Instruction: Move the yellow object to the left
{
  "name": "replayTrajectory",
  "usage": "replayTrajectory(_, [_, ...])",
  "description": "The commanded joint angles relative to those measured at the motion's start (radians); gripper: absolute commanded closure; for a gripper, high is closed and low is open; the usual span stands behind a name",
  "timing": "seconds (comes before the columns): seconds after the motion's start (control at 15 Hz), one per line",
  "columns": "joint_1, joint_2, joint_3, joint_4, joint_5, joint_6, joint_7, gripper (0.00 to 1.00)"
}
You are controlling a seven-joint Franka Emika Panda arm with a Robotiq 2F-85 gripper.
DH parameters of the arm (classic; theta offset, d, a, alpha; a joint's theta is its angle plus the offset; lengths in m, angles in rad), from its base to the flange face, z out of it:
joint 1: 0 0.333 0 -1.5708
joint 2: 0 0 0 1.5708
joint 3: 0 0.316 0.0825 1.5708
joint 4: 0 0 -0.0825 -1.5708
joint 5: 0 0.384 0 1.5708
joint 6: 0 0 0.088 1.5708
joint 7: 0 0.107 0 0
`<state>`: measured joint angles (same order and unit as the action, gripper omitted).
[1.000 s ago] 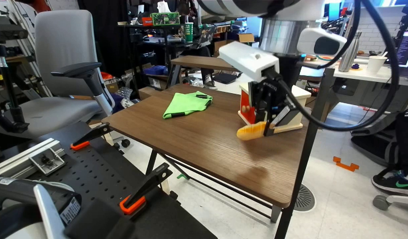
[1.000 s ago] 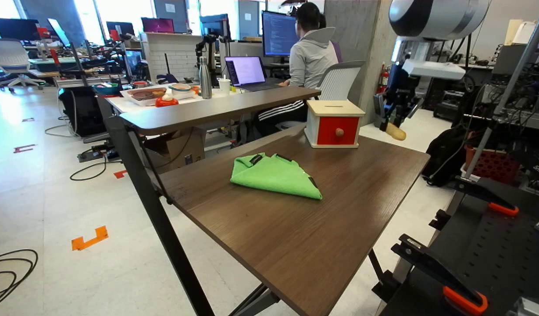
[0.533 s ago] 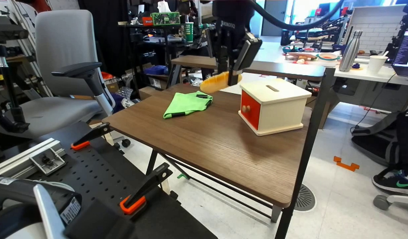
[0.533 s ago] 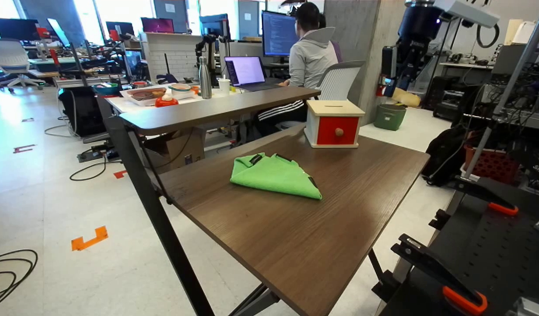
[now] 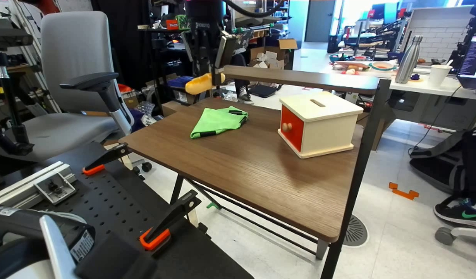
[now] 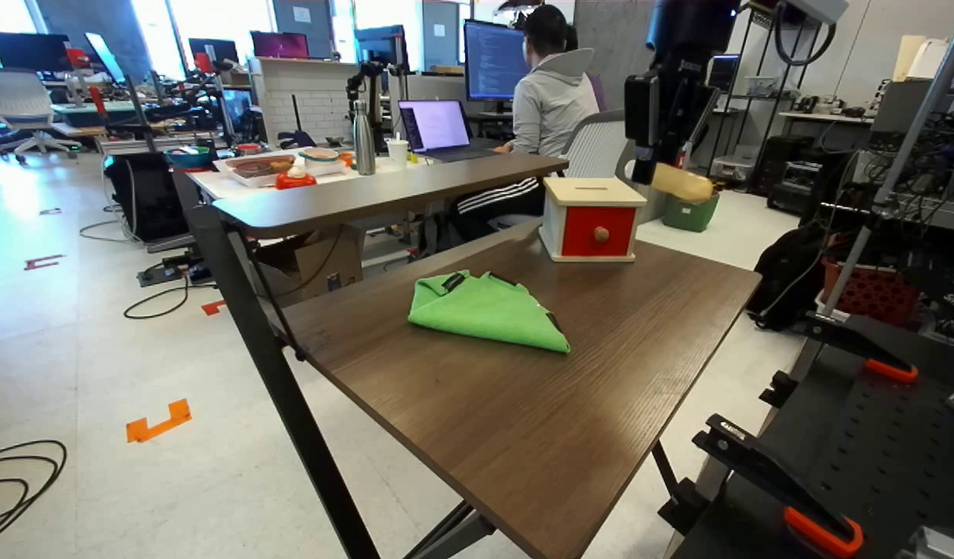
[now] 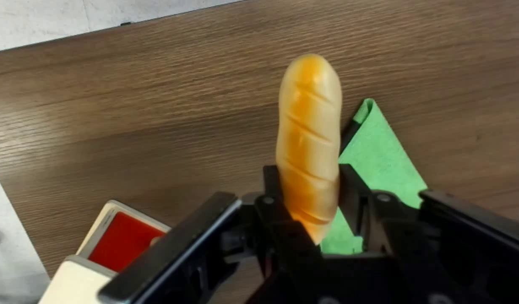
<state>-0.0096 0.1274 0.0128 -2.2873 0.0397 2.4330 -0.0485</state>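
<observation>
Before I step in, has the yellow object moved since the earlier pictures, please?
Yes: in an exterior view, the yellow object has moved left and up, away from the red-fronted box.

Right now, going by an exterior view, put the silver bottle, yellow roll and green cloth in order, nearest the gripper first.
In an exterior view, from the gripper:
1. Yellow roll: held in it.
2. Green cloth: lower down, on the brown table.
3. Silver bottle: background, far right of the picture.

the black claw points downward, its two fingers gripping from opposite sides.
</observation>
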Motion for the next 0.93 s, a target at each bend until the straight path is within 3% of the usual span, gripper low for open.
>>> replayTrajectory(0.0, [0.050,0.038,0.012,0.020,-0.115,0.005,0.056,0.88])
replayTrajectory(0.27, [0.061,0.118,0.007,0.104,-0.159,-0.014,0.047,0.88])
replayTrajectory(0.87, [0.063,0.414,-0.034,0.476,-0.156,-0.029,0.077,0.88])
